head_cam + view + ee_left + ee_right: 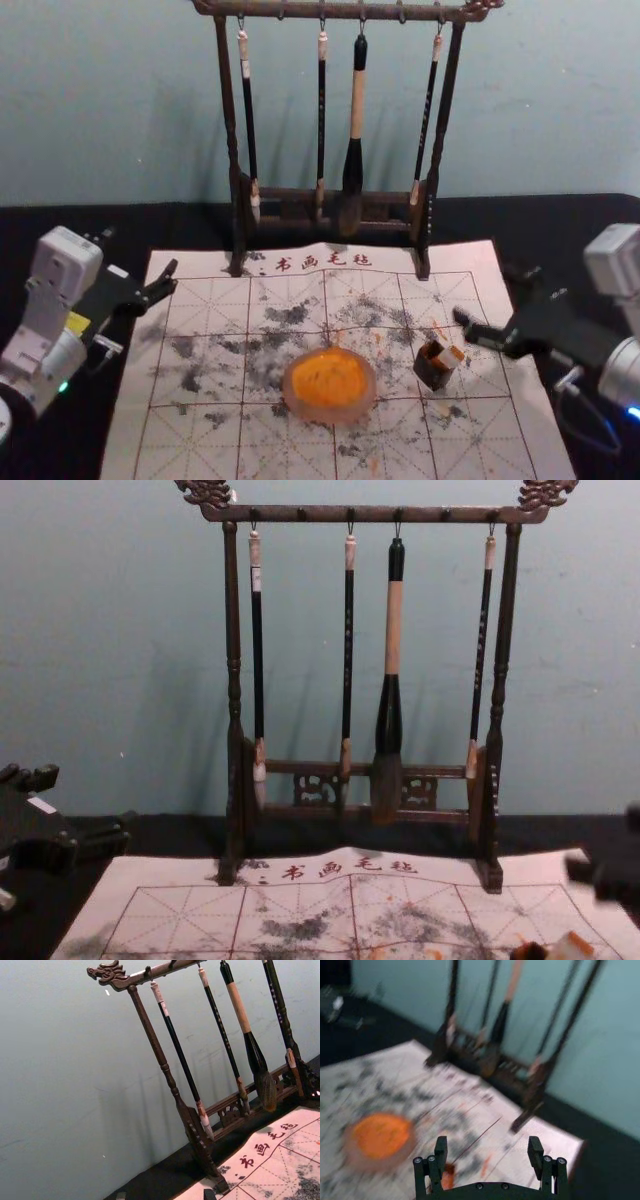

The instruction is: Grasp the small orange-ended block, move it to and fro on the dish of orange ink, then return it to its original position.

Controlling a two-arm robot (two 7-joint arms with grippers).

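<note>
Item: my right end effector (487,1146), spread wide, empty, at the small orange-ended block's (454,357) one o'clock. Block: tilted at a dark boxy holder (433,372), three o'clock of the round orange-ink dish (300,402). Left end effector (140,252): parked, dish's ten o'clock. Step, I judge: approach; next: align, lower, grip.

The black bench (560,215) runs back to the wall, and over it lies a pale mat (460,272) ruled in reddish squares with dashed lines inside, four characters printed along its far edge, grey smudges and a few orange streaks on it. At the back, a dark wooden brush rack (231,120) stands with its front feet on the mat's far part. On the mat nearer the front sit a round dish of orange ink (330,412) and, just to its right, a small dark holder (428,370).
</note>
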